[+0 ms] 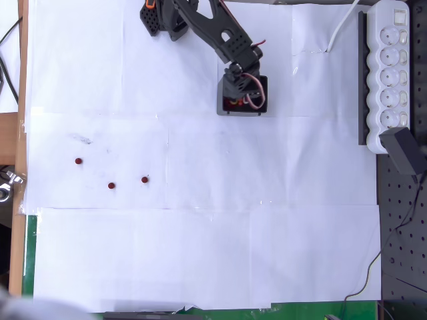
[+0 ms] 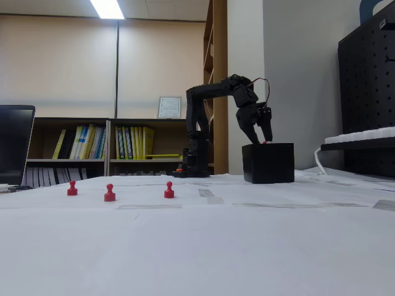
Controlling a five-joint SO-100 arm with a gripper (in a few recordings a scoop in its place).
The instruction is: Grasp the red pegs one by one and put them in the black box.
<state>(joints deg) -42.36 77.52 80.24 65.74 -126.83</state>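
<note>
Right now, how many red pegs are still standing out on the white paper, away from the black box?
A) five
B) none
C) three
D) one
C: three red pegs stand apart on the paper in the overhead view, while the tool is over the black box.

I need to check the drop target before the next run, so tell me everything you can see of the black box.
The small square black open-topped box looks like matte plastic with thin walls. It stands upright on the white paper-covered table, near the far edge, well apart from the three loose red pegs. In the overhead view something red shows inside it, and two small feet sit on its near edge. The black arm's gripper hangs over its open top, with a speck of red at its tip just at the rim; contact with the walls cannot be judged.
</note>
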